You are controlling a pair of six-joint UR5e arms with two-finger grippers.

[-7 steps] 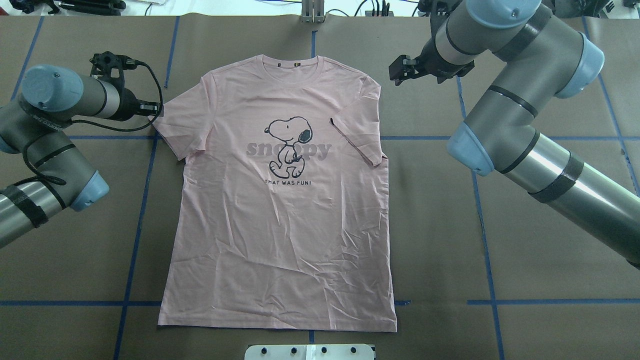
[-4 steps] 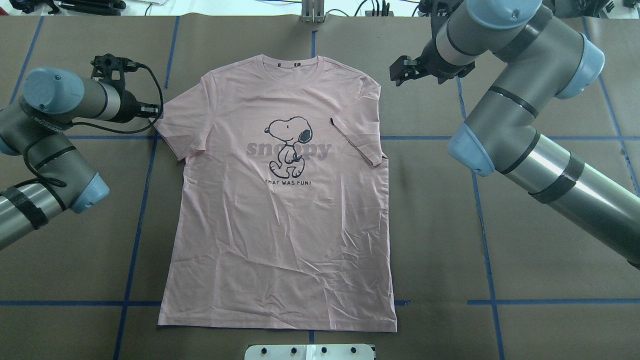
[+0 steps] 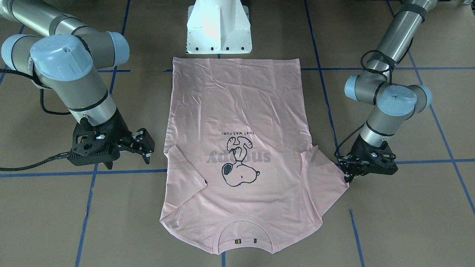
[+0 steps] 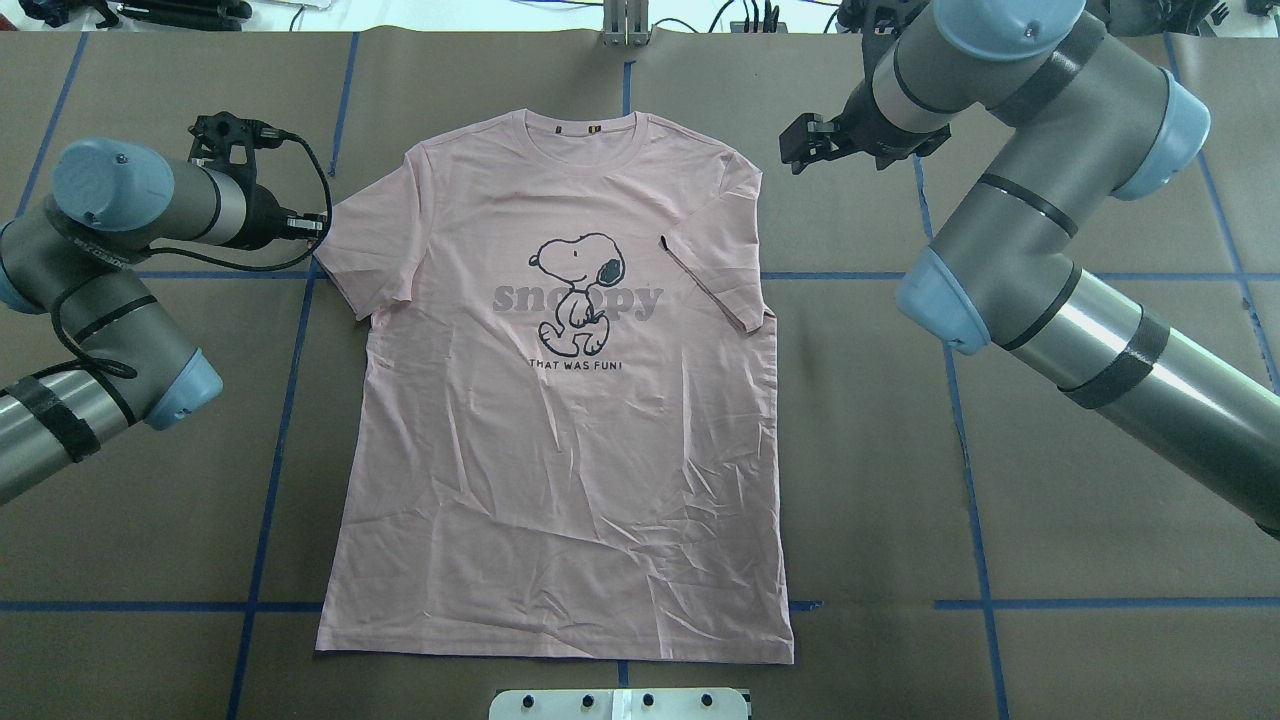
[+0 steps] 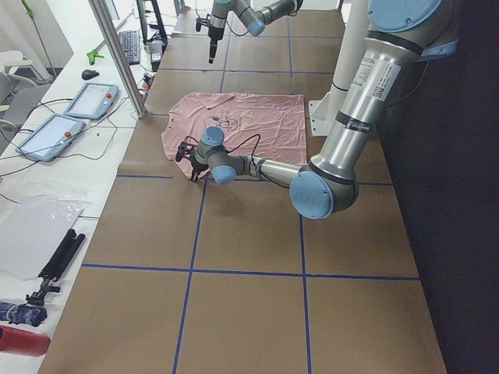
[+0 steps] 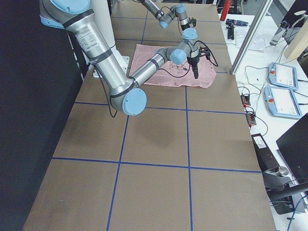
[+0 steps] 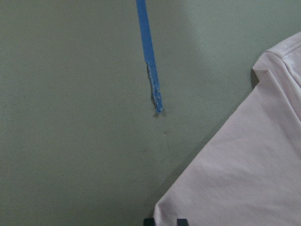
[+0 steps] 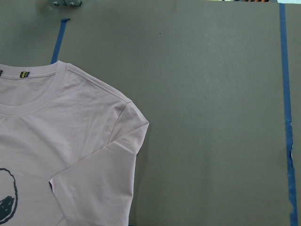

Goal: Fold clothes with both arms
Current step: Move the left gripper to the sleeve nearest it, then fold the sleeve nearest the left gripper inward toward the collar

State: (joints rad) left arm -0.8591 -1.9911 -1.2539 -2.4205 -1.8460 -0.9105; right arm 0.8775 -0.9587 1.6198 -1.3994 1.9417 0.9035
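The pale pink T-shirt [image 4: 560, 480] [image 3: 241, 96] lies flat and print up on the brown table, with its collar at the far side. My left gripper [image 4: 318, 226] [image 3: 346, 176] is tilted down at the outer corner of the shirt's left sleeve [image 7: 244, 179]. Its fingertips [image 7: 181, 221] stand close together there, shut on the sleeve's edge. My right gripper [image 4: 795, 150] [image 3: 146, 146] hangs open above bare table, a little beyond the other sleeve [image 8: 94, 188], and holds nothing. That sleeve is folded in over the chest.
Blue tape lines [image 4: 280, 430] cross the brown table cover. The white pedestal base [image 3: 219, 29] stands just behind the shirt's hem. Beside the table's far side a bench carries control tablets [image 5: 90, 101], a keyboard and cables, and a metal post [image 5: 125, 62] stands there.
The left gripper has shifted slightly toward the shirt and the sleeve's corner has moved with it. The right gripper has stayed where it was.
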